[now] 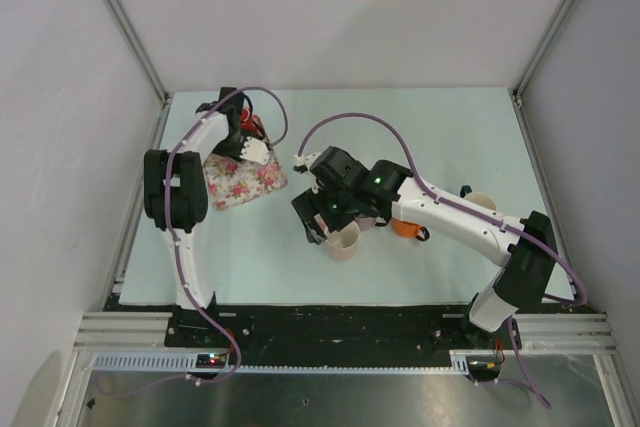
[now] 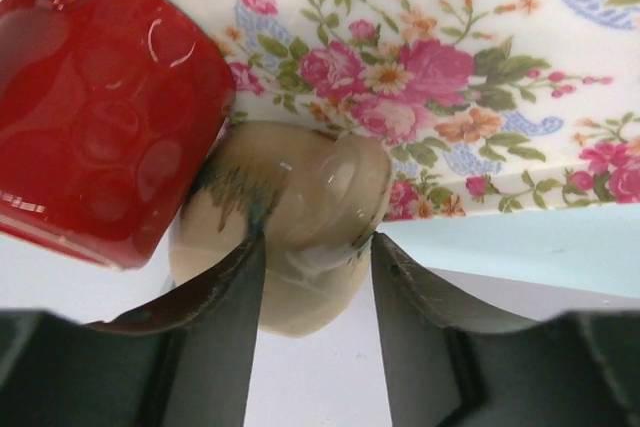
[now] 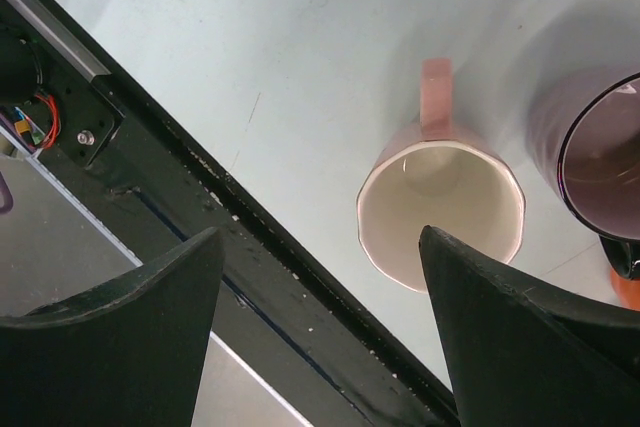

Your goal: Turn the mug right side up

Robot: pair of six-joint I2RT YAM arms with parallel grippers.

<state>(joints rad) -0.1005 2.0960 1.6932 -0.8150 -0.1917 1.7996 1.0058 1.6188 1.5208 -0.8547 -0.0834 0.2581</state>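
A pink mug (image 3: 440, 209) stands upright on the table with its mouth up, also in the top view (image 1: 343, 241). My right gripper (image 3: 320, 237) is open and empty just above it (image 1: 322, 219); one finger overlaps the mug's rim in the wrist view. At the back left, my left gripper (image 2: 316, 237) is closing on a cream mug (image 2: 290, 197), with both fingers touching its sides; in the top view the gripper (image 1: 255, 149) sits between a red mug and a floral mat. I cannot tell which way up the cream mug is.
A red mug (image 2: 100, 107) touches the cream one on its left (image 1: 250, 127). A large floral mat (image 1: 245, 182) lies beside it (image 2: 450, 67). A purple mug (image 3: 600, 157) and an orange object (image 1: 405, 229) stand right of the pink mug. Another cream mug (image 1: 481, 203) stands at the right.
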